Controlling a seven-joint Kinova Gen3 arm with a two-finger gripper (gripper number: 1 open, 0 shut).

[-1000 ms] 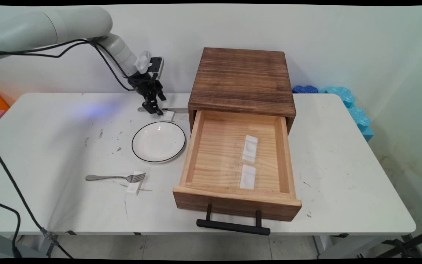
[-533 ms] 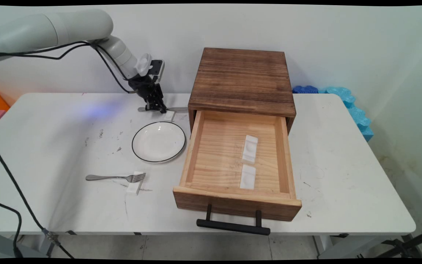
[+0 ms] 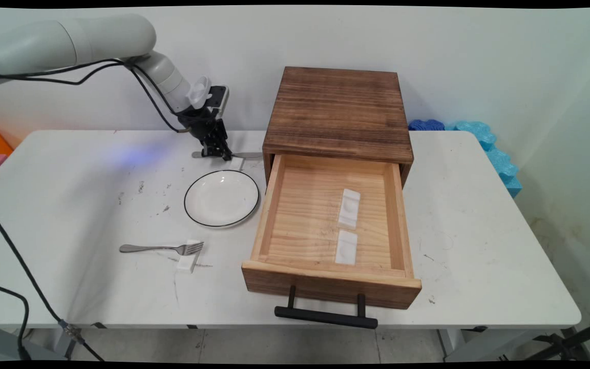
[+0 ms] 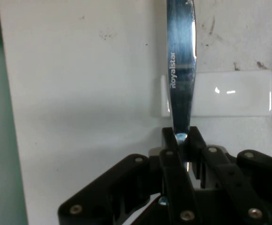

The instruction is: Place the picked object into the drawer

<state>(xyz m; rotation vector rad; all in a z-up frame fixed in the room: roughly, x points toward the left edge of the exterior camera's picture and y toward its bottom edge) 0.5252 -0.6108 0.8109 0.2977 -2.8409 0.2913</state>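
Note:
My gripper (image 3: 217,151) is down at the back of the table, just left of the wooden box (image 3: 338,107). It is shut on a steel table knife (image 3: 248,154) that lies flat, pointing toward the box. In the hand view the knife (image 4: 180,56), lettered Royalstar, runs up from between my closed fingertips (image 4: 181,138) and crosses a small white rest (image 4: 234,99) lying on the table. The knife's handle end shows to the left of the gripper in the main view.
A white plate (image 3: 222,198) with a dark rim sits in front of the gripper. A fork (image 3: 162,248) lies on a white rest (image 3: 187,261) nearer the front. The box's drawer (image 3: 270,205) is pulled open, with two white rests (image 3: 349,207) inside.
The gripper's fingers have closed on the knife, and the hand has shifted slightly. The knife, plate, fork and drawer stay where they were.

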